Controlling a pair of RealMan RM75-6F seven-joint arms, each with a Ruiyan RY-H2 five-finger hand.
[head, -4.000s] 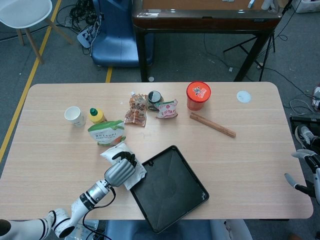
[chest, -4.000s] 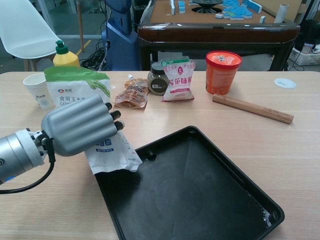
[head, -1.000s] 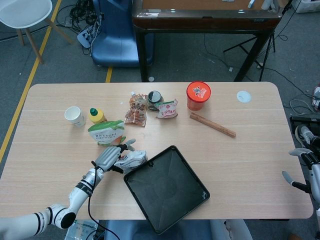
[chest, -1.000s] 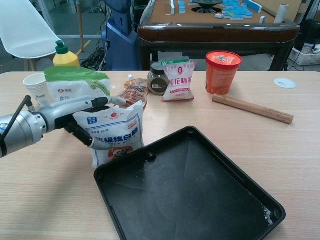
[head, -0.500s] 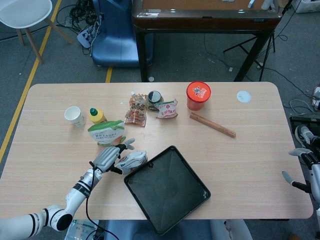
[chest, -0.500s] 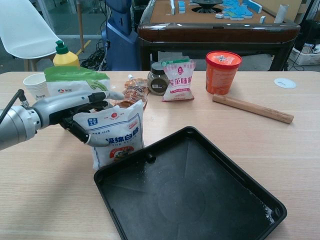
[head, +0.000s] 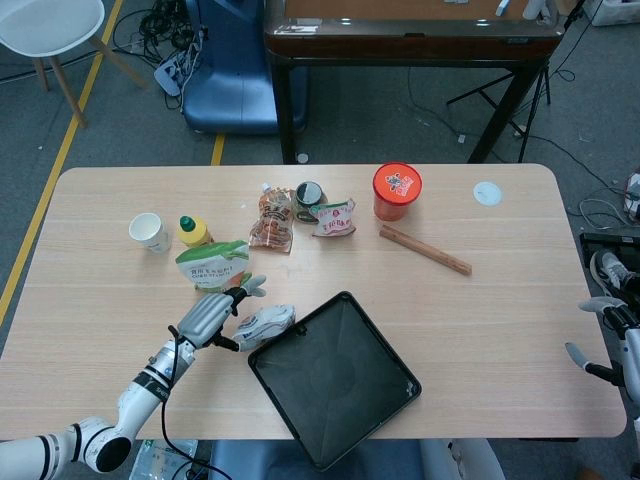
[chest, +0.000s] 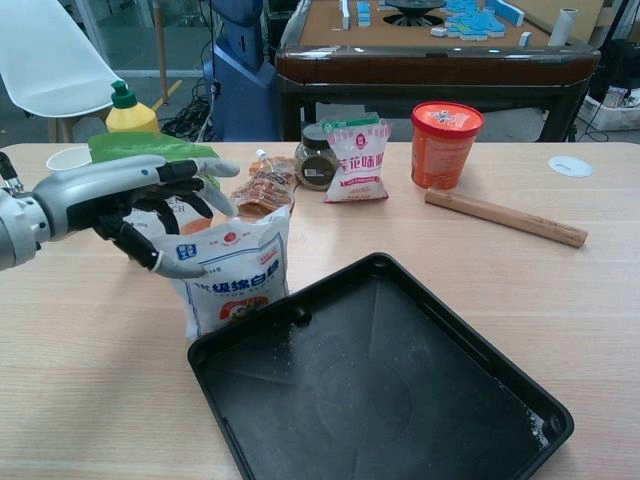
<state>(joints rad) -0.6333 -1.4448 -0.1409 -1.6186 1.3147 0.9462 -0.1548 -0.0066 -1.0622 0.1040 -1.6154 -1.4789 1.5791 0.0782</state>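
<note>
Left hand (chest: 140, 215) was at the white sugar bag's (chest: 232, 275) top-left corner, fingers spread, lower one touching it; grip unclear. Bag stood upright against the black tray's (chest: 400, 400) left corner. Right hand (head: 605, 340) sat off the table edge, fingers apart.

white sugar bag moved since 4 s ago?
Yes. The white sugar bag was held tipped over the tray's edge by the left hand; it now stands upright against the black tray rim.
</note>
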